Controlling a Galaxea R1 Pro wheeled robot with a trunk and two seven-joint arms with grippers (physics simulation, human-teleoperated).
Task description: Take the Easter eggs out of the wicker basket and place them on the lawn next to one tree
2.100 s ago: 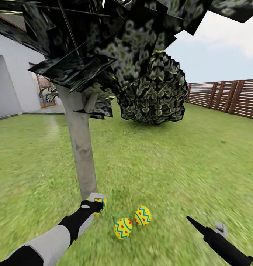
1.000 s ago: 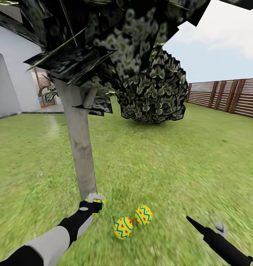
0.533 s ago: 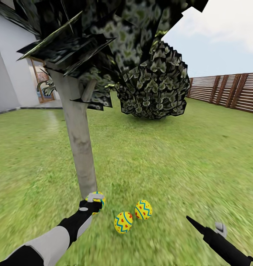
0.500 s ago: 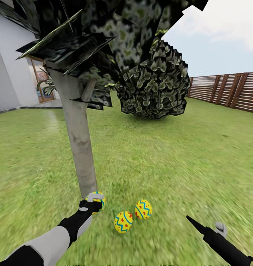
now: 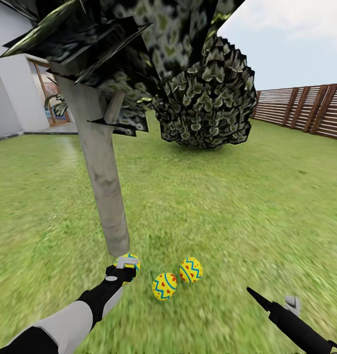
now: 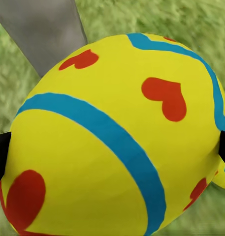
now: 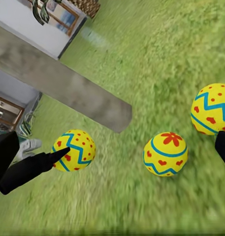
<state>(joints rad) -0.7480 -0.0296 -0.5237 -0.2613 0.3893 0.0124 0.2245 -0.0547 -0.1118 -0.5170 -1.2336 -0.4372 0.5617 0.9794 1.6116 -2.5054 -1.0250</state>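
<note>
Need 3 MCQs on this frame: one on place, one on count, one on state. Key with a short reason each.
1. Where does the egg in the left claw sit?
A. at the foot of the grey trunk
B. beside the wooden fence
C. against the white house wall

2. How many Easter eggs show in the head view?
A. one
B. two
C. three

3. What is the state of the left claw?
A. open above bare grass
B. shut on an egg
C. shut on the trunk

Key:
1 A: the held egg is right at the base of the tree trunk.
2 C: the held one plus two eggs lying on the lawn.
3 B: in the left wrist view the dark fingertips press both sides of the egg.
</note>
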